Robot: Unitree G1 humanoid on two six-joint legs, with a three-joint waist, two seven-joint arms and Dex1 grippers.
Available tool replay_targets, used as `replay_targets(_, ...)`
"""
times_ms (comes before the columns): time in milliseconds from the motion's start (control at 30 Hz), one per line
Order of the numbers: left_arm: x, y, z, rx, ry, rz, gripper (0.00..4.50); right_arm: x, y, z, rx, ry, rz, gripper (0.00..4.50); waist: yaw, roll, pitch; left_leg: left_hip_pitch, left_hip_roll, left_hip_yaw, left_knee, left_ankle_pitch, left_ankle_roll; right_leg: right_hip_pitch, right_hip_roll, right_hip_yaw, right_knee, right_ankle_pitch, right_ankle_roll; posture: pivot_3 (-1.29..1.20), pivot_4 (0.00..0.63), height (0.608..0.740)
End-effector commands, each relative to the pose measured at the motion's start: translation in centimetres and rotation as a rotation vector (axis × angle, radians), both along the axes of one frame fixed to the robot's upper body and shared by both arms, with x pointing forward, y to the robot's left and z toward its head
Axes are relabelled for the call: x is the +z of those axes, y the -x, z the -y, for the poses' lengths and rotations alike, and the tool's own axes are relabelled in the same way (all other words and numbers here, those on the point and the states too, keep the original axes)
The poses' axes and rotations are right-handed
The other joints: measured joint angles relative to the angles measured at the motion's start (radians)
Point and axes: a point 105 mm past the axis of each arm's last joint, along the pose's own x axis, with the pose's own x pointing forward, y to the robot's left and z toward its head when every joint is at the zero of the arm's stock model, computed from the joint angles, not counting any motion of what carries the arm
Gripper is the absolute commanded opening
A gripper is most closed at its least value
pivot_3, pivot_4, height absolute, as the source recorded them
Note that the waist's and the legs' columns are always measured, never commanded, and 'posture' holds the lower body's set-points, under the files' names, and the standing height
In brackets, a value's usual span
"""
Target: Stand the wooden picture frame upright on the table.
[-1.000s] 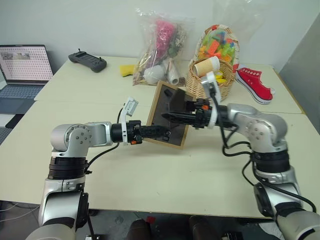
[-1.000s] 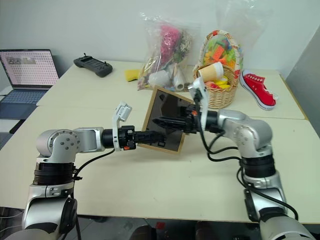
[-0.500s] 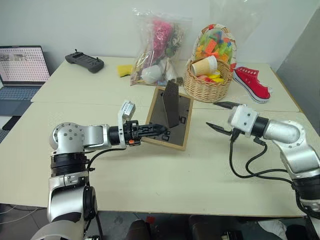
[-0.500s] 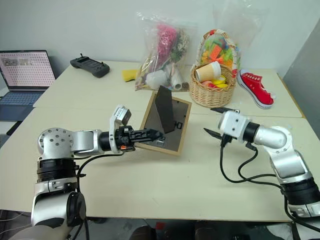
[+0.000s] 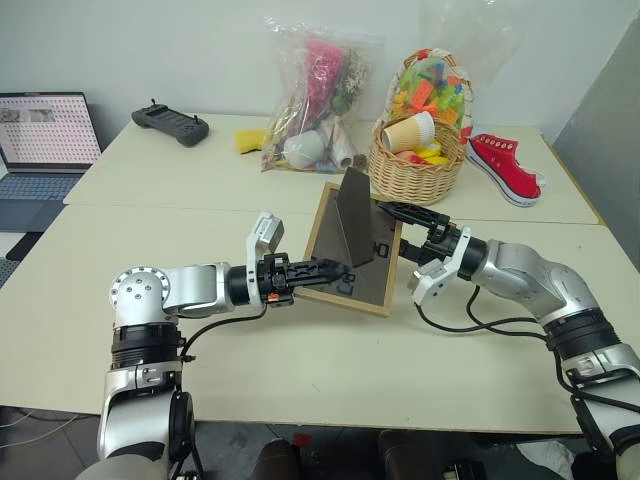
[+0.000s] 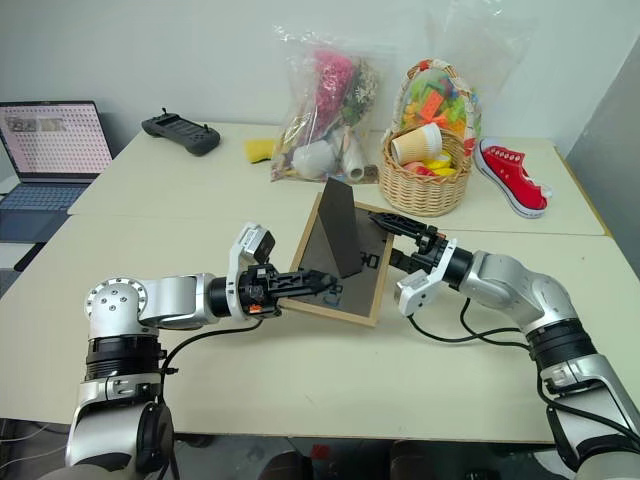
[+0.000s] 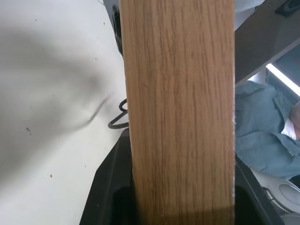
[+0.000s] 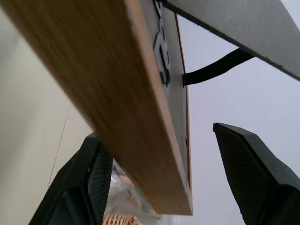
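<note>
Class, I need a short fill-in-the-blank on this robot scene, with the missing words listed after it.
1. The left gripper is shut on the wooden picture ____.
2. The frame's fold-out ____ is swung out from its back.
3. The right gripper straddles the frame's edge with jaws ____.
4. The shoe beside the basket is ____.

Missing words: frame; stand; open; red

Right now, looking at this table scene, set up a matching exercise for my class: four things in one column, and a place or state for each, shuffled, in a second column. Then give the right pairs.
Things
1. wooden picture frame
2. red shoe
3. paper cup
4. right pincer

Places or states
A. lying in the wicker basket
B. open, its fingers either side of the frame's edge
C. tilted, back panel up, stand folded out, gripped by the left pincer
D. on the table, right of the basket

Pairs: 1-C, 2-D, 3-A, 4-B
</note>
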Motion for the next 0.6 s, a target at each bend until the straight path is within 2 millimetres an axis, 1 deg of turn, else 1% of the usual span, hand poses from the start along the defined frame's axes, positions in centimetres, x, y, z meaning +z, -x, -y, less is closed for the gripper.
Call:
replay_targets(33, 1.6, 0.9, 0.3, -0.011, 0.043, 0.051, 1.23, 2.2, 0.7, -0.3, 0.059, -0.059, 0.048, 2.82, 0.001, 0.0, 0.0, 0.0, 0.0, 0.0, 0.0, 0.0, 0.0, 0.0, 0.0, 0.0, 0.0, 0.0, 0.0, 0.0, 0.15, 0.74)
replay_targets(67, 1.6, 1.0, 0.2, -0.005, 0.042, 0.046, 1.23, 2.3, 0.7, -0.2, 0.061, -0.065, 0.049, 2.54, 0.002, 0.0, 0.0, 0.0, 0.0, 0.0, 0.0, 0.0, 0.0, 0.0, 0.0, 0.0, 0.0, 0.0, 0.0, 0.0, 0.15, 0.74)
replay_targets(200, 1.8, 0.9, 0.3, 0.011, 0.043, 0.035, 1.23, 2.3, 0.6, 0.3, 0.056, -0.059, 0.05, 1.7, 0.006, 0.0, 0.0, 0.004, 0.0, 0.0, -0.001, 0.0, 0.0, 0.003, 0.0, 0.001, 0.0, 0.0, 0.0, 0.0, 0.15, 0.74)
replay_targets(233, 1.8, 0.9, 0.3, 0.013, 0.045, 0.036, 1.23, 2.2, 0.7, 0.3, 0.056, -0.058, 0.05, 1.6, 0.007, 0.0, 0.0, 0.004, 0.0, 0.0, -0.001, 0.0, 0.0, 0.004, 0.0, 0.001, 0.0, 0.0, 0.0, 0.0, 0.15, 0.74)
replay_targets(367, 1.7, 0.9, 0.4, 0.017, 0.035, 0.037, 1.23, 2.1, 0.6, 0.5, 0.055, -0.059, 0.038, 1.56, 0.007, 0.0, 0.0, 0.004, -0.001, 0.0, 0.0, 0.0, 0.0, 0.004, 0.0, 0.001, 0.0, 0.0, 0.0, 0.0, 0.15, 0.74)
replay_targets(433, 1.6, 0.7, 0.2, 0.044, 0.023, 0.049, 1.92, 2.2, 0.8, 0.7, 0.057, -0.064, 0.04, 1.56, 0.007, 0.0, 0.0, 0.004, -0.001, 0.0, 0.0, 0.0, 0.0, 0.004, 0.0, 0.001, 0.0, 0.0, 0.0, 0.0, 0.15, 0.74)
replay_targets(467, 1.7, 0.6, 0.0, 0.06, 0.024, 0.052, 2.02, 2.3, 0.8, 0.8, 0.058, -0.069, 0.04, 1.55, 0.007, 0.0, 0.0, 0.004, -0.001, 0.0, 0.0, 0.0, 0.0, 0.004, 0.0, 0.0, 0.0, 0.0, 0.0, 0.0, 0.15, 0.74)
replay_targets(533, 1.9, 0.3, -0.3, 0.084, 0.03, 0.058, 2.49, 2.5, 0.9, 1.1, 0.059, -0.084, 0.036, 1.33, 0.007, 0.0, 0.0, 0.004, -0.001, 0.0, 0.0, 0.0, 0.0, 0.004, 0.0, 0.001, 0.0, 0.0, 0.0, 0.0, 0.15, 0.74)
replay_targets(567, 2.0, 0.0, -0.6, 0.102, 0.028, 0.061, 2.68, 2.5, 1.0, 1.3, 0.06, -0.089, 0.03, 1.31, 0.007, 0.0, 0.0, 0.005, -0.001, 0.001, -0.001, 0.0, 0.0, 0.004, 0.0, 0.001, 0.0, 0.0, 0.0, 0.0, 0.15, 0.74)
replay_targets(600, 2.3, -0.3, -1.0, 0.123, 0.029, 0.065, 2.76, 2.5, 1.0, 1.5, 0.058, -0.096, 0.023, 1.31, 0.007, 0.0, 0.0, 0.005, -0.001, 0.001, -0.001, 0.0, 0.0, 0.004, 0.0, 0.001, 0.0, 0.0, 0.0, 0.0, 0.15, 0.74)
